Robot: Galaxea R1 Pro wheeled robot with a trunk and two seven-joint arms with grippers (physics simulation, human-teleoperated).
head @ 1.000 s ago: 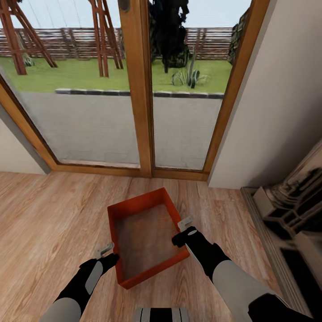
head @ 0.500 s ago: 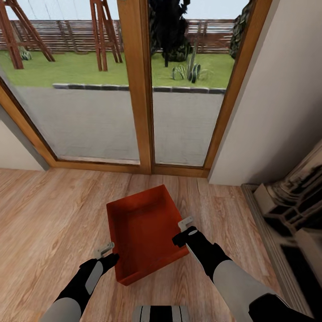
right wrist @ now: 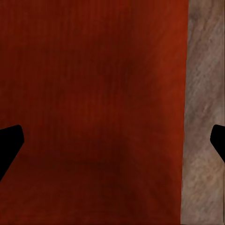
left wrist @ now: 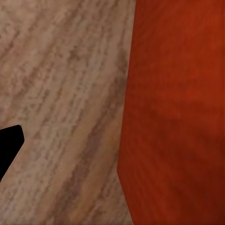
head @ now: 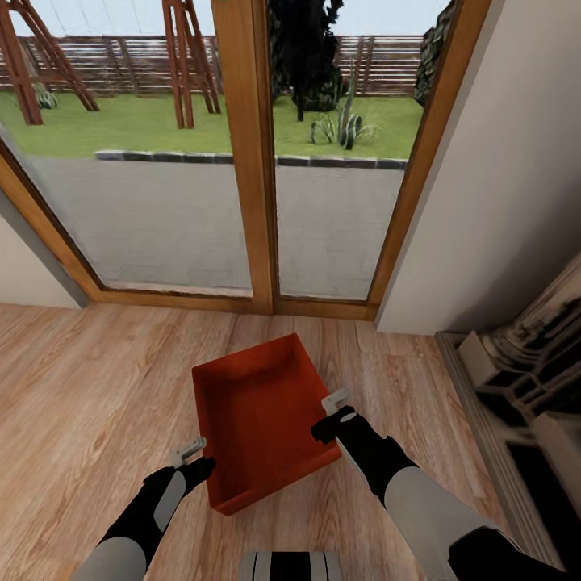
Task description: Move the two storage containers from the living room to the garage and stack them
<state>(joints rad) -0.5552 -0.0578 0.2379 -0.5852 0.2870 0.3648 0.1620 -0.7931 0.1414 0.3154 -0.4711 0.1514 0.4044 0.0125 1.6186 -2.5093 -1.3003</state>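
Between the two arms, low over the wood-plank floor (head: 97,387) of the living room, sits one storage container (head: 258,411), an orange-red open bin with low walls, turned slightly askew before the glass doors (head: 242,161). It looks rigid and light, its smooth walls probably slippery, so the sensible hold is one long wall per side, each clamped over its rim. The right pincer (head: 332,401) stands spread with the bin's right wall between its fingers, not yet closed on it. The left pincer (head: 191,450) sits just beside the left wall near the front corner; whether it is spread or closed I cannot tell. A stone fireplace (head: 524,387) stands at right.
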